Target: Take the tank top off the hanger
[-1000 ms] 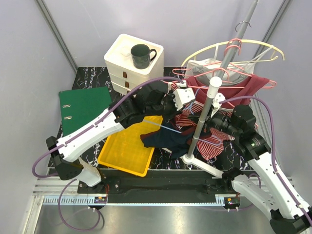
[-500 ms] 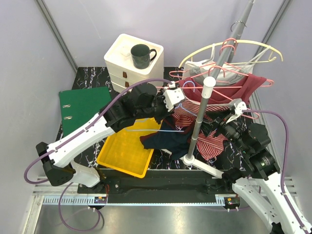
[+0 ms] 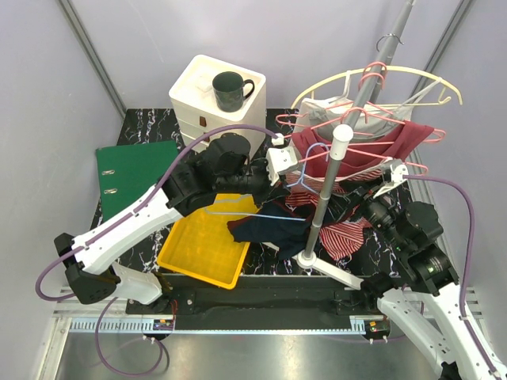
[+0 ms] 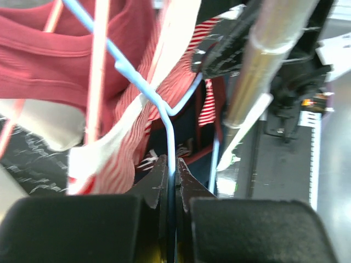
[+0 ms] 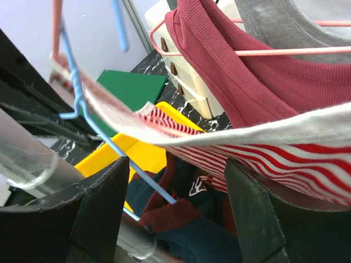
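The tank top (image 3: 265, 226), navy with maroon trim, lies below a thin blue wire hanger (image 3: 273, 212) and droops over the yellow tray's right edge. My left gripper (image 3: 276, 176) is shut on the hanger; in the left wrist view the jaws pinch the blue wire (image 4: 171, 164) at the left gripper (image 4: 173, 183). My right gripper (image 3: 366, 202) stands open to the right of the rack pole. In the right wrist view the right gripper (image 5: 178, 186) grips nothing between its fingers, with the tank top (image 5: 230, 241) and hanger wire (image 5: 112, 143) below it.
A metal rack pole (image 3: 323, 198) rises between the arms, carrying pink hangers with a maroon top (image 3: 400, 136), a grey one (image 3: 348, 111) and a red-striped garment (image 3: 342, 231). A yellow tray (image 3: 198, 247), a green binder (image 3: 135, 174) and white drawers (image 3: 207, 119) with a dark mug (image 3: 230, 89) lie left.
My right gripper opened and drew back to the right, away from the clothes. The left gripper closed on the blue hanger wire and shifted slightly back toward me.
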Available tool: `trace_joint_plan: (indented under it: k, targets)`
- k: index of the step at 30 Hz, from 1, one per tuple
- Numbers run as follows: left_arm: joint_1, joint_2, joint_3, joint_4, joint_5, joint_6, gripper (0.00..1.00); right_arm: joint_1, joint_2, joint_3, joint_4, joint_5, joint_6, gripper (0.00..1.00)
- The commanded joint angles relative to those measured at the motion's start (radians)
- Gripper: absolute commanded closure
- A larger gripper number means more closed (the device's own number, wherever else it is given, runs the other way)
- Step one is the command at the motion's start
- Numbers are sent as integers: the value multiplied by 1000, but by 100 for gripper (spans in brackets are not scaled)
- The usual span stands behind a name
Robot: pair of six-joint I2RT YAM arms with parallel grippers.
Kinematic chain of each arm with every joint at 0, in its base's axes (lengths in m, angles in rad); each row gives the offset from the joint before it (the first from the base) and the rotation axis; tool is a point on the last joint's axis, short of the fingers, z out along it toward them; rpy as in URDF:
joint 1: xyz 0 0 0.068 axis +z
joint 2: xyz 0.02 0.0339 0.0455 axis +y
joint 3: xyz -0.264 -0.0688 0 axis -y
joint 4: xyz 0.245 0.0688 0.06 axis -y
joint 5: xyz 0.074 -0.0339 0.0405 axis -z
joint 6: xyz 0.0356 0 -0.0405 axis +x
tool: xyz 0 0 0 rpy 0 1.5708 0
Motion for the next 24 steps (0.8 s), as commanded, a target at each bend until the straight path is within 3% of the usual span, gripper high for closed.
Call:
trace_joint_plan:
  k: [1, 7, 13, 17, 21, 24]
  targets:
    - [-1, -3, 15, 58, 169, -53, 100, 5, -27, 56, -7, 56, 61, 23]
    - [-1, 20, 9, 8, 263, -65, 100, 5, -28, 110, -18, 147, 146, 33]
    - [0, 60, 49, -15, 267, -90, 100, 5, 68, 183, 10, 68, 160, 45]
    - [0, 74, 72, -30, 266, -101, 100, 5, 84, 202, 59, 15, 182, 46]
    - [-1, 66, 64, -44, 315, -73, 100, 5, 81, 205, 56, 92, 196, 46]
    - [0, 31, 34, -53, 267, -53, 100, 5, 71, 203, 35, 101, 196, 46]
